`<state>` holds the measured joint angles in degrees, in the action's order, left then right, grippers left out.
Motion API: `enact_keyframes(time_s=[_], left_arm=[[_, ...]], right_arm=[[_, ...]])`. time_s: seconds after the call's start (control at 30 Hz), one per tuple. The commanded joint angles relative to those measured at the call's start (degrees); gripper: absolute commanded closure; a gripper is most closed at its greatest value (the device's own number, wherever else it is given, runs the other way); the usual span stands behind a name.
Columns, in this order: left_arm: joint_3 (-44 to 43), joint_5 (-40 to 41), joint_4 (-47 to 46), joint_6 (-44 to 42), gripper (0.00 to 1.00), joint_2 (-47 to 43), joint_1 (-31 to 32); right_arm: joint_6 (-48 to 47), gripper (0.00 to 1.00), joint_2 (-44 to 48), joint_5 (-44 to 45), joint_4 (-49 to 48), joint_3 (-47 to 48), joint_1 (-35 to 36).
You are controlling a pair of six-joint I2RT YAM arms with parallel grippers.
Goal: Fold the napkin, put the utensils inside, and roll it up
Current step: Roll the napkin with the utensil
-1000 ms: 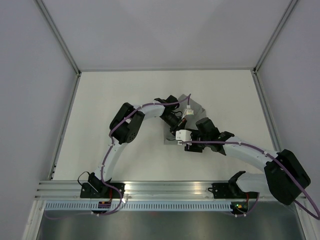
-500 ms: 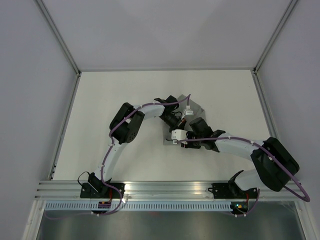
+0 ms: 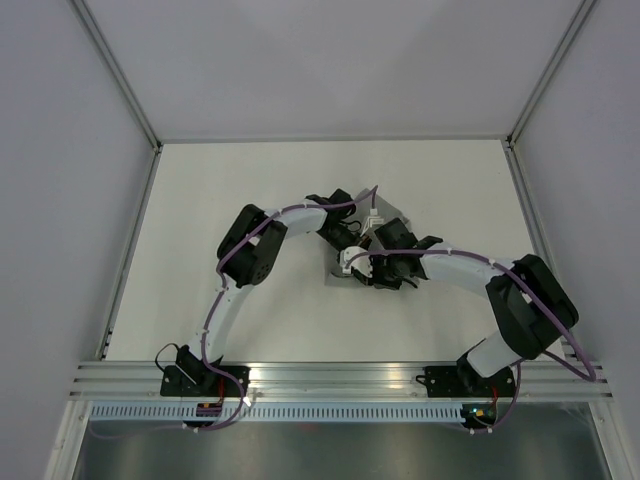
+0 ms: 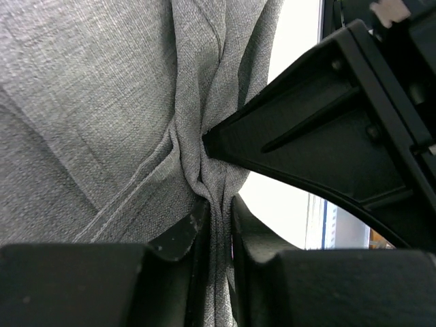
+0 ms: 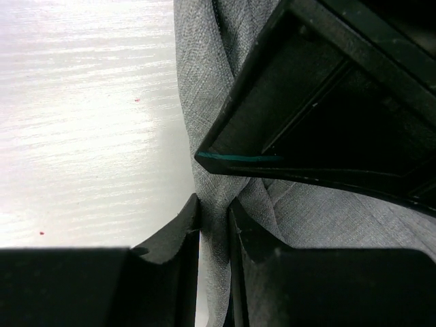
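A white tabletop [image 3: 250,190] sits enclosed by pale grey walls [image 3: 320,60]. Two robot arms meet near its centre over the grey napkin [image 4: 82,102], which lies bunched into folds. The left claw [image 4: 216,208] is nearly closed, pinching a ridge of cloth. The right claw [image 5: 213,204], just beside it, pinches the napkin too.

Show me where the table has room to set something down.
Bare: far strip of the table between napkin and back wall; left side beyond the left arm; near patch between that arm, the right arm and the front rail. Crowded: the middle, both arms over the napkin.
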<state>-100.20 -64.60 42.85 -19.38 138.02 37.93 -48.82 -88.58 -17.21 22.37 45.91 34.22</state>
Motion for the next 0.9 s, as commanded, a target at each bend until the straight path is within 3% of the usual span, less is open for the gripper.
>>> enact_keyframes(time_s=[0.0,0.2,0.53,0.87], left_arm=[[0.88,-1.93,-3.55,3.29,0.76,-5.74,-0.40],[3.69,-1.33,-8.30,6.80,0.73,-9.87,-0.40],[13.18,8.42,-21.57,15.41,0.74,-16.63,-3.13],[28.38,20.99,-41.69,25.26,0.75,-29.89,-8.93]], right_arm=[[-1.01,0.84,-2.74,-8.61,8.20,4.09,-3.00],[-4.43,0.85,-9.24,-13.89,16.29,10.33,-6.96],[-8.22,0.85,-17.59,-18.12,25.08,16.84,-9.43],[-11.21,0.85,-25.94,-20.67,32.99,24.74,-10.66]])
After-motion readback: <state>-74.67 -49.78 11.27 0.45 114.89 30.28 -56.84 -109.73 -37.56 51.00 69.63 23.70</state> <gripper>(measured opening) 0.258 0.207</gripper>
